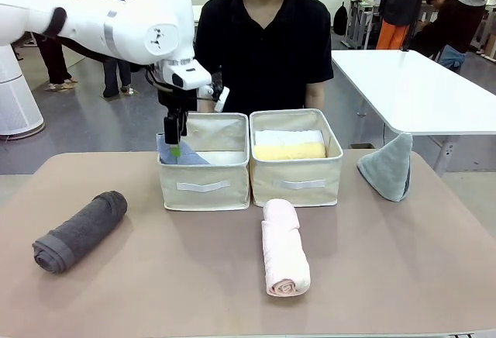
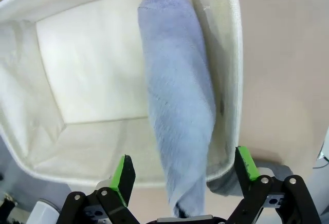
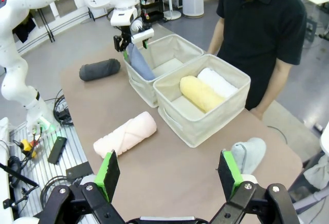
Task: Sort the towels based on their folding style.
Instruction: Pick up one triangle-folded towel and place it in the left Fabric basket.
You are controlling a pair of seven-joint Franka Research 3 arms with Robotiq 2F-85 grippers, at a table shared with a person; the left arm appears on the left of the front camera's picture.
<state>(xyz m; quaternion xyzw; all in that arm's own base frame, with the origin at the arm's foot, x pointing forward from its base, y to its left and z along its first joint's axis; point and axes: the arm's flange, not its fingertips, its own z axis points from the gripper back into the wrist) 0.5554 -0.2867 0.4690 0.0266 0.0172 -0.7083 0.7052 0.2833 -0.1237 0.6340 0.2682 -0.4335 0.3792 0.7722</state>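
Towels lie spread over a tan table (image 1: 155, 291): a dark grey roll (image 1: 80, 231) at the left, a pale pink roll (image 1: 284, 247) in front of the bins, and a grey-green cone (image 1: 387, 169) near the right edge. A light blue towel (image 2: 177, 106) leans against the side wall inside the left bin (image 1: 204, 185). A yellow roll (image 1: 289, 151) and a white roll (image 1: 288, 136) lie side by side in the right bin (image 1: 298, 183). The left gripper (image 2: 184, 167) hangs over the blue towel, fingers spread wide, pads clear of it. The right gripper (image 3: 168, 172) hovers above the table, jaws apart and empty. A person (image 1: 263, 43) stands behind the bins, with grey floor and a white table (image 1: 418, 90) beyond.
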